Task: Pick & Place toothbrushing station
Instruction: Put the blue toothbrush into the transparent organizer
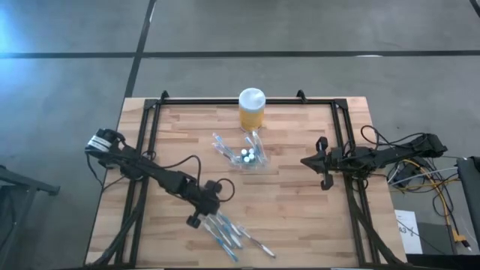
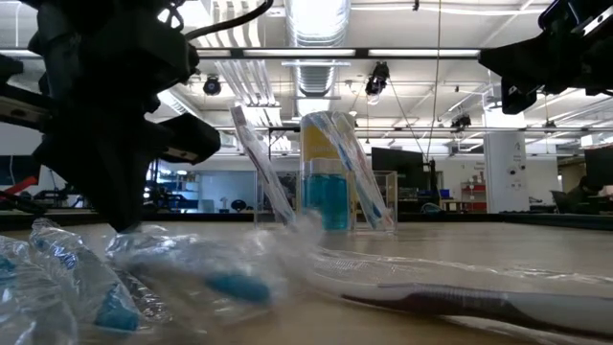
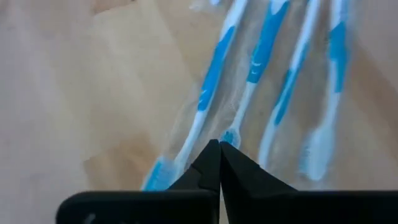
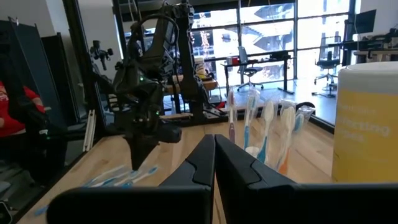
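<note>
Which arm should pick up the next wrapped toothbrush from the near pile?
Left. Its hand hangs directly over the wrapped toothbrushes, while the right hand waits at the table's right side.

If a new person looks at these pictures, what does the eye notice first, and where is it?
First, the yellow jar with a white lid at the table's far edge, with the toothbrushing station holding upright brushes just in front of it. Next, the left gripper, shut, low over a pile of wrapped blue toothbrushes at the near edge. The right gripper waits, shut, at the right side.
</note>
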`<state>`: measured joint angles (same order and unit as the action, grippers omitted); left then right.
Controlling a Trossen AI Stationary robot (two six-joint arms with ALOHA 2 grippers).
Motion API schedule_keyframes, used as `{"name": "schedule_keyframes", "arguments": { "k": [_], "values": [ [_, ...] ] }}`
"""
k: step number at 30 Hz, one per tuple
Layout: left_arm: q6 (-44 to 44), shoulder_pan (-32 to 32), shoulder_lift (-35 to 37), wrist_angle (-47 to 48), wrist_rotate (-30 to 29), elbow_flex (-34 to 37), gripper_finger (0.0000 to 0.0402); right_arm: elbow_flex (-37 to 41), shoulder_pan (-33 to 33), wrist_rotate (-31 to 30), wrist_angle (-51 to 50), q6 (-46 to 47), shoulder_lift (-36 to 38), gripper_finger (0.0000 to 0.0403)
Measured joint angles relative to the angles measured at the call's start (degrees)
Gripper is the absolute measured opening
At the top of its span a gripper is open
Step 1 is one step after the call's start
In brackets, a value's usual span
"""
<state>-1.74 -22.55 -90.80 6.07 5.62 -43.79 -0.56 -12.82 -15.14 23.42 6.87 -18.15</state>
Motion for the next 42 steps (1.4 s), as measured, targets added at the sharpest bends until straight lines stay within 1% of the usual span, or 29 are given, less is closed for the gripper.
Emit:
{"name": "schedule_keyframes", "arguments": {
  "k": [6,13,16,19,23,28,32,35,38,42],
  "values": [
    [-1.8,0.4,3.5,3.2,-4.3,0.0,0.0003,0.0,0.0,0.0,0.0,0.0,0.0,0.0008],
    [-2.0,1.2,12.0,11.0,-10.6,0.0,0.0002,0.0,0.0,0.0,0.1,0.0,0.0,0.0008],
    [-1.7,1.5,15.0,13.1,-12.4,0.1,0.0001,0.0,0.0,0.0,0.0,0.7,-0.1,0.0008],
    [-1.6,2.0,17.0,13.3,-13.2,0.1,0.0001,0.0,0.0,0.1,0.0,2.8,-0.7,0.0008],
    [-1.6,3.0,17.4,13.6,-15.6,0.2,0.0001,0.0,0.0,-2.3,-0.1,5.8,-3.3,0.0008],
    [0.1,5.3,15.6,13.9,-19.1,1.9,0.0001,0.0,0.0,-4.2,1.4,6.7,-7.7,0.0008],
    [0.9,6.4,14.4,13.8,-19.1,3.3,0.0001,0.0,0.0,-4.4,3.9,9.7,-11.4,0.0008],
    [1.3,6.4,14.0,13.4,-17.7,3.6,0.0005,-0.4,0.0,-4.5,4.0,12.1,-14.8,0.0008],
    [1.6,6.4,13.9,12.8,-14.1,3.7,0.0022,-1.6,0.0,-5.1,4.6,12.4,-18.5,0.0008],
    [2.2,6.4,14.9,10.8,-9.1,3.5,0.0057,-4.6,0.0,-6.7,5.0,12.2,-23.4,0.0009]
  ]
}}
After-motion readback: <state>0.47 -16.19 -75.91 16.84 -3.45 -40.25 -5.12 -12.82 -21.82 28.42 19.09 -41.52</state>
